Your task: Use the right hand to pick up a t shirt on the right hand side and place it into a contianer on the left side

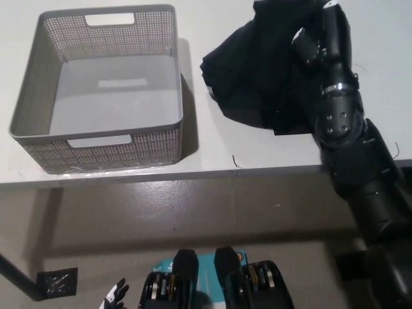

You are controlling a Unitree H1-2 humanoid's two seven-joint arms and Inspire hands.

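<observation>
A black t-shirt (257, 71) hangs bunched from my black right hand (318, 38), which is shut on its upper part near the picture's top right. The cloth's lower folds still trail onto the white table (270, 151). A grey perforated container (96, 90) stands empty at the left of the table, well apart from the shirt. Only the fingertips of my white left hand (114, 297) show at the bottom left, far below the table.
The table's front edge (193, 175) runs across the middle, with grey floor below it. A small black thread (236, 162) lies near the edge. A dark patch (56, 282) sits on the floor at lower left.
</observation>
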